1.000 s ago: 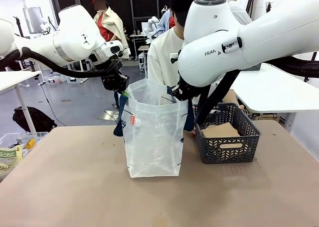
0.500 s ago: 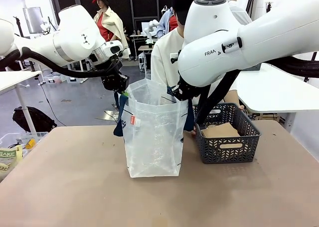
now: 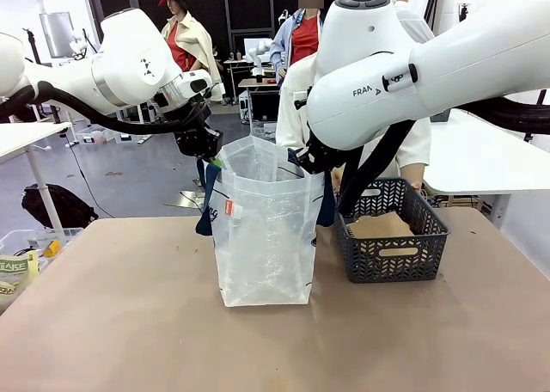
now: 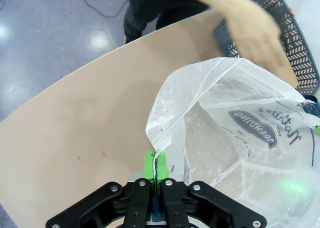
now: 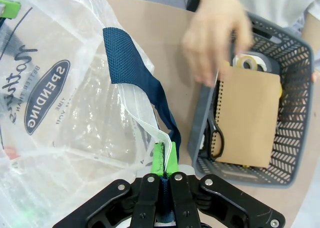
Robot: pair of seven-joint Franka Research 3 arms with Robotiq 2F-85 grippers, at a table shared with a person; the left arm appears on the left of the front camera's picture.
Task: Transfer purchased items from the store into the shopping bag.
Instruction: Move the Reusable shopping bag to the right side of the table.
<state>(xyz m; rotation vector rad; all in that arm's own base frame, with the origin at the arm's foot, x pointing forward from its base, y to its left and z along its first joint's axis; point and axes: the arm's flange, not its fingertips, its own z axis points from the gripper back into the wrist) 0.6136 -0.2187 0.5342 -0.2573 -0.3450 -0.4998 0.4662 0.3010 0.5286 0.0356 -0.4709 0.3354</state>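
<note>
The shopping bag (image 3: 262, 237) stands upright at the middle of the table (image 3: 129, 323), a tall boxy sack of crinkly, translucent clear-white plastic with its mouth spread wide open. Its rim is pinched at the 9 o'clock side by the left gripper (image 4: 156, 170) and at the 3 o'clock side by the right gripper (image 5: 164, 163). A small red label (image 3: 229, 207) sits on the front face toward 9 o'clock, navy strap handles (image 5: 135, 73) hang from the rim, and an oval dark-blue print (image 5: 45, 95) marks one wall.
</note>
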